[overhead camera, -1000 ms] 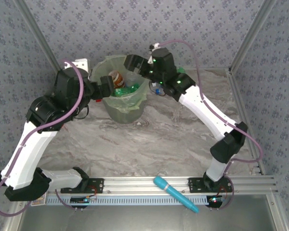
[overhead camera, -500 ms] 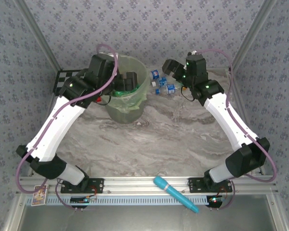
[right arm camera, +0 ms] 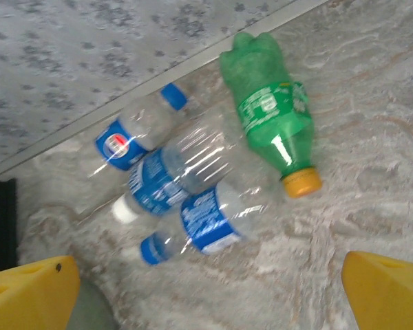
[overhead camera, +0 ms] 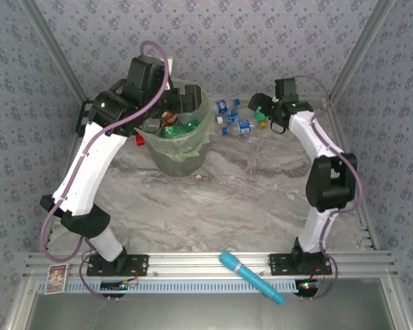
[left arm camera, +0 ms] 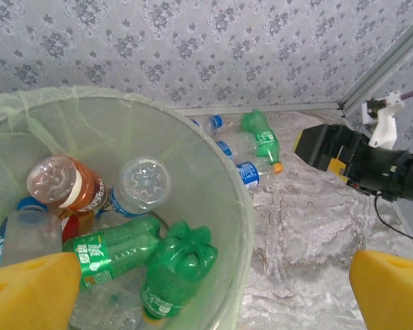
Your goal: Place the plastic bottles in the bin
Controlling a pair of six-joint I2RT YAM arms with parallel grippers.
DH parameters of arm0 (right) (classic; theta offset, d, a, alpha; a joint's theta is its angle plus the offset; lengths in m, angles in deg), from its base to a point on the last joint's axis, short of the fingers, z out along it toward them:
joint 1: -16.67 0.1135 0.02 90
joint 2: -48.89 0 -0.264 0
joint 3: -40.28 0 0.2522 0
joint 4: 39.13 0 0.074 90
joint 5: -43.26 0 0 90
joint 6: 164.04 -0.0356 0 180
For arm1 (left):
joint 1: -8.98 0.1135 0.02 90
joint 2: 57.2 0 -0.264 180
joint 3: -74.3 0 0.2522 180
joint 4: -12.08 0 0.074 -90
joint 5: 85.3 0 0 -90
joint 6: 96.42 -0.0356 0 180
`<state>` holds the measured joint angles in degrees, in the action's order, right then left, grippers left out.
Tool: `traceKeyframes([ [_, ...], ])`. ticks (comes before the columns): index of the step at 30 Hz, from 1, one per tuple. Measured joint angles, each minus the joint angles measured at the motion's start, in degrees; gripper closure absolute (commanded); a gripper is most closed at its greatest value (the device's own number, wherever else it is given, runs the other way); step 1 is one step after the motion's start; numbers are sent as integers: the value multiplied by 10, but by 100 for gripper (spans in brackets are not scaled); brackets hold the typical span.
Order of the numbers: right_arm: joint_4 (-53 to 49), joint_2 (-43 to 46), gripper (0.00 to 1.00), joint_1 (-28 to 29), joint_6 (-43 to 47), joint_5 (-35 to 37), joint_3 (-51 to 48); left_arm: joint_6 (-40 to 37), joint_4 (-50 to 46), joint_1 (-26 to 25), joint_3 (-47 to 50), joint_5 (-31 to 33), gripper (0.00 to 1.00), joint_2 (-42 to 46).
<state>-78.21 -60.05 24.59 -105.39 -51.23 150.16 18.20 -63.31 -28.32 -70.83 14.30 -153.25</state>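
Note:
The bin [overhead camera: 181,152], a pale-green bucket with a liner, stands at the back left and holds several plastic bottles: green ones [left arm camera: 175,267], a clear blue-labelled one [left arm camera: 139,188] and a red-labelled one [left arm camera: 66,185]. My left gripper [overhead camera: 184,103] hovers open above the bin's right rim [left arm camera: 242,206] with nothing between its yellow fingertips [left arm camera: 29,290]. Right of the bin, by the back wall, lie a green bottle [right arm camera: 270,115] with an orange cap and three clear blue-labelled bottles [right arm camera: 205,223]. My right gripper [overhead camera: 260,107] hangs open and empty just above them [right arm camera: 210,295].
A small red block [overhead camera: 139,141] lies left of the bin. A cyan pen-shaped stick [overhead camera: 251,277] rests on the front rail. Patterned walls and metal posts close in the back and sides. Bare marble table [overhead camera: 220,206] stretches between bin and arm bases.
The right gripper left the bin and swung right to the bottles by the back wall. The left arm moved right and its gripper shifted over the bin's right rim.

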Motion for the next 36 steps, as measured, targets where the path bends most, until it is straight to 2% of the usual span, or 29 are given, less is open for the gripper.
traceKeyframes([
  [6,-11,-85,30,-35,28,-26,70,-9,-16,17,-54,-9,0,-39],
  [16,-13,-173,43,-72,40,-98,102,-13,-38,36,-95,-28,0,-78],
  [18,-15,-193,48,-72,42,-108,115,-12,-41,39,-97,-29,0,-79],
  [36,-31,-288,46,-74,48,-123,185,-12,-49,44,-99,-30,0,-80],
])
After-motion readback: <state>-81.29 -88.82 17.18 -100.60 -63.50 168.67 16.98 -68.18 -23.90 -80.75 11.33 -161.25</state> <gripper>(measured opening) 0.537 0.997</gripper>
